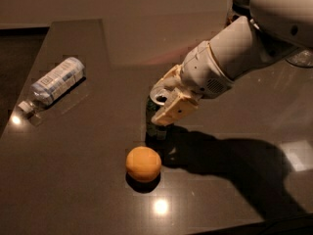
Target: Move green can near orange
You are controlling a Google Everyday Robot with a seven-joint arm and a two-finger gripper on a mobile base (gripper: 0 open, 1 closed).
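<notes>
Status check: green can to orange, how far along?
Done: gripper has started to release the small green metal can, which is upright just behind the round orange fruit, with a small gap between them. In hand: the placement. Left: finish releasing the can and pull the arm back.

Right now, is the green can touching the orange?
Apart. The camera view shows a strip of dark table between the green can, being released at its top by the hand, and the orange.
</notes>
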